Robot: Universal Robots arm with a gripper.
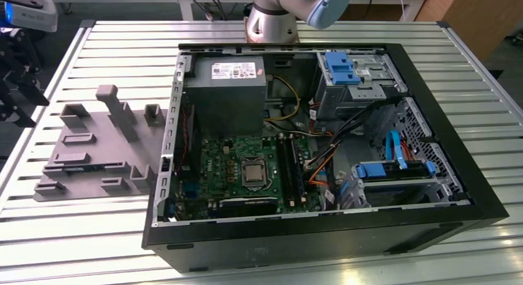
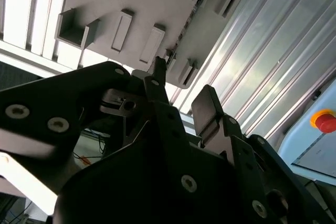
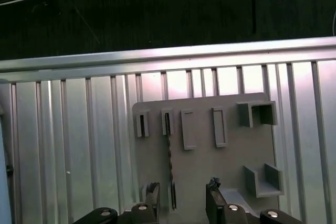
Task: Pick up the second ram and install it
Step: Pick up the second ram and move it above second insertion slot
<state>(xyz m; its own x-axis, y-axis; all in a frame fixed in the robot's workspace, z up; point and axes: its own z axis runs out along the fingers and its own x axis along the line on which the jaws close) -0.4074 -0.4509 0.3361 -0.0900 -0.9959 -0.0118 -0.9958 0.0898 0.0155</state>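
Observation:
The second ram [image 3: 169, 156] is a thin dark board standing on edge in the slots of the grey holder plate [image 3: 231, 156]. In the first wrist view my gripper [image 3: 182, 192] hangs above the plate, open. The ram's near end shows between the two fingertips [image 3: 152, 191], closer to one of them, but lies well below them and does not touch. The second wrist view shows the same gripper [image 2: 181, 90] with its fingers apart, and the ram's edge [image 2: 186, 22] on the plate beyond. In the exterior view the ram [image 1: 90, 167] lies as a dark strip on the holder plate [image 1: 98, 138], left of the computer case.
An open black computer case [image 1: 327, 236] fills the middle of the slatted metal table [image 1: 122, 46], with the green motherboard [image 1: 237, 168] and its long black slots [image 1: 288, 165] inside. Upright grey blocks [image 1: 114, 110] rise from the holder plate. A red button [image 2: 326, 121] sits off the table edge.

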